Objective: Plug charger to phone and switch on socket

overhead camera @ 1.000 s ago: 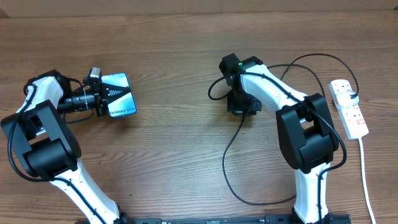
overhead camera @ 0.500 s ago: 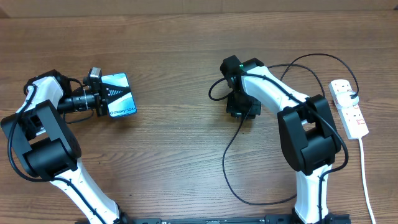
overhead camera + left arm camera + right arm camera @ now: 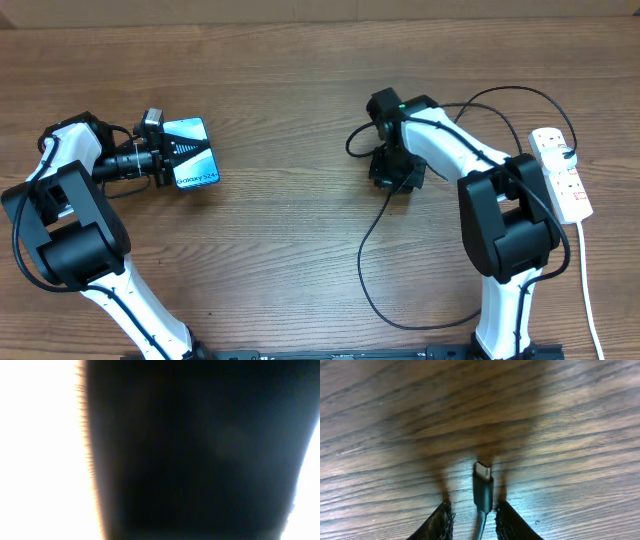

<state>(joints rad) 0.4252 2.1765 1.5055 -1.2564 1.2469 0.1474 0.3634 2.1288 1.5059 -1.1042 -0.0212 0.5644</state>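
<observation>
The phone [image 3: 192, 150], with its blue screen up, is held above the left of the table. My left gripper [image 3: 165, 160] is shut across its middle. The left wrist view shows only a dark blur and white glare. The charger's black cable [image 3: 365, 250] loops across the table to its plug [image 3: 566, 153] in the socket [image 3: 560, 185], a white power strip at the right. My right gripper [image 3: 393, 178] is low on the table at the middle. In the right wrist view its open fingers [image 3: 474, 509] straddle the connector tip [image 3: 482, 477], which lies flat on the wood.
The socket's white cord [image 3: 588, 290] runs down the right edge towards the front. A cable loop [image 3: 352, 143] lies just left of my right gripper. Both arm bases stand at the front edge.
My right gripper has shifted slightly to the right, and the cable loop beside it moved with it. The left arm and the phone have not moved.
</observation>
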